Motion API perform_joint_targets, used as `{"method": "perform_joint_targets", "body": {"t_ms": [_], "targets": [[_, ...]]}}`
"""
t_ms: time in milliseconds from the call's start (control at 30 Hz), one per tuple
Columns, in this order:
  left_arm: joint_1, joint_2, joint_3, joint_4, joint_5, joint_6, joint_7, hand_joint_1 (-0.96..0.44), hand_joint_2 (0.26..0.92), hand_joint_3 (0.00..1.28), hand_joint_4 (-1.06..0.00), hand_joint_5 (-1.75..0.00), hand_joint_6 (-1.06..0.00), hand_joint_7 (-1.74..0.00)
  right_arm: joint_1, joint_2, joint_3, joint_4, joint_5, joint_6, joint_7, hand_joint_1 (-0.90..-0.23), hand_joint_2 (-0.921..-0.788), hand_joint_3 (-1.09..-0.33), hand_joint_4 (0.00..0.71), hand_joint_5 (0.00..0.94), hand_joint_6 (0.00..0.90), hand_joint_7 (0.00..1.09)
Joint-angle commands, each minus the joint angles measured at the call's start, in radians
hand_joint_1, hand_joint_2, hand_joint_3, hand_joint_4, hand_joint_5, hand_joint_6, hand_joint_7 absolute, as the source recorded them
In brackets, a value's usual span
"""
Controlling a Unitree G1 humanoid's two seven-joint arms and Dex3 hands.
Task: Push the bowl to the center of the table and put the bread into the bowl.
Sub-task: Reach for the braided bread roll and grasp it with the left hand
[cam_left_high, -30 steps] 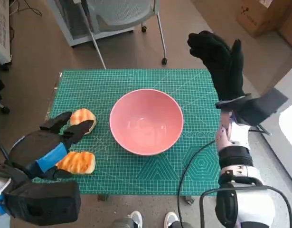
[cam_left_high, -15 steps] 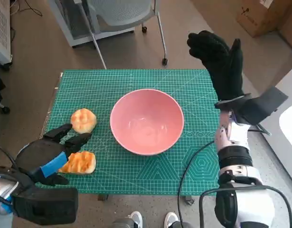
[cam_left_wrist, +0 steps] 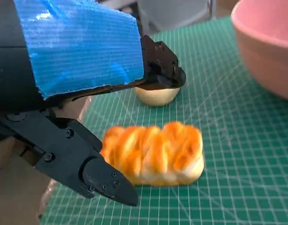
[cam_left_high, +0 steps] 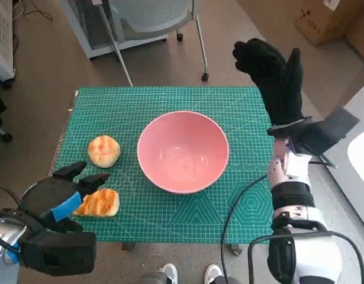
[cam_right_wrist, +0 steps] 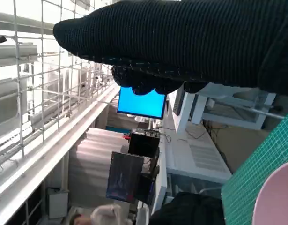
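the pink bowl (cam_left_high: 183, 151) sits near the middle of the green mat (cam_left_high: 146, 103) on the desk. two breads lie to its left: a round bun (cam_left_high: 104, 150) and a ridged loaf (cam_left_high: 99, 202). the left robot hand (cam_left_high: 58, 195) hovers at the loaf, fingers apart, grasping nothing. the right robot hand (cam_left_high: 274, 77) is raised beyond the desk's right edge, fingers extended, empty.

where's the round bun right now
In the head view the round bun sits on the green mat's left side, just left of the bowl and beyond the striped bread by the left hand.
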Motion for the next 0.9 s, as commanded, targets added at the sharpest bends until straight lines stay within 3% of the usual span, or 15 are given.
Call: {"method": "perform_joint_targets", "body": {"t_ms": [33, 400, 700, 900], "targets": [[-0.025, -0.035, -0.029, 0.056, 0.011, -0.011, -0.003, -0.18, 0.660, 0.01, -0.26, -0.02, -0.42, -0.02, 0.004, 0.009, 0.000, 0.014, 0.007, 0.020, 0.011, -0.687, -0.921, -0.639, 0.216, 0.010, 0.370, 0.01], [-0.082, -0.109, -0.090, 0.181, 0.033, -0.024, 0.032, -0.09, 0.722, 0.02, -0.34, -0.02, -0.46, -0.01, 0.009, 0.006, 0.004, 0.012, 0.009, 0.014, 0.016, -0.695, -0.921, -0.634, 0.218, 0.007, 0.371, 0.01], [-0.131, -0.157, -0.132, 0.284, 0.054, -0.054, 0.079, -0.02, 0.805, 0.02, -0.55, -0.03, -0.58, -0.03, 0.013, 0.003, 0.005, 0.014, 0.009, 0.010, 0.018, -0.703, -0.921, -0.633, 0.217, 0.004, 0.371, 0.01], [-0.152, -0.170, -0.161, 0.336, 0.082, -0.078, 0.119, 0.03, 0.882, 0.02, -0.73, -0.05, -0.75, -0.07, 0.015, 0.000, 0.007, 0.014, 0.004, 0.010, 0.015, -0.705, -0.921, -0.632, 0.220, 0.005, 0.374, 0.01]]}}
